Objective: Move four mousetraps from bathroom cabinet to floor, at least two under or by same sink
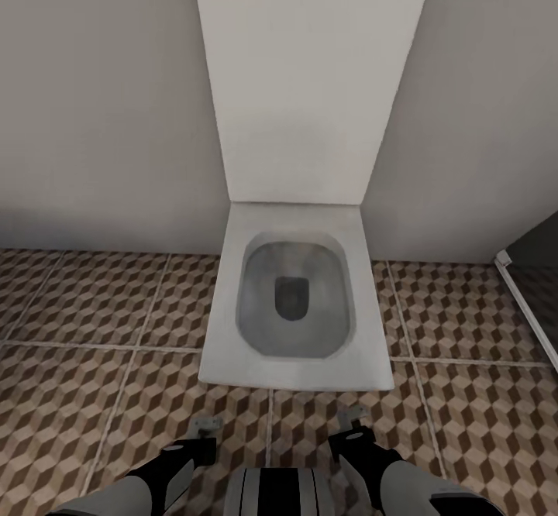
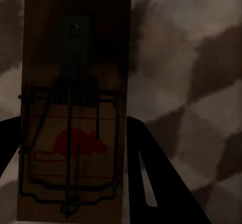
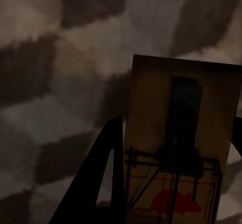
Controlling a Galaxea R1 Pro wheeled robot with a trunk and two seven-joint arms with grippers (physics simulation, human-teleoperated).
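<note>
Two mousetraps held low in front of a white square toilet (image 1: 298, 299).

Each flat brown wooden mousetrap (image 2: 73, 108) (image 3: 181, 143), with wire bar and red mouse mark, sits between closed dark fingers (image 2: 151, 173) (image 3: 106, 178); both arms hang low, near the cube-patterned brown-and-beige tiled floor (image 1: 93, 392), with the beige wall (image 1: 93, 98) behind.

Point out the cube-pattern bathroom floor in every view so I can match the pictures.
Head view: the bathroom floor spans the lower half, around the toilet.
Left wrist view: dim and blurred, behind the mousetrap, mostly beside it.
Right wrist view: dim and blurred, behind another mousetrap, above and beside it.
Shared landmark: the brown-and-beige cube print itself, which looks much larger in the wrist views.
</note>
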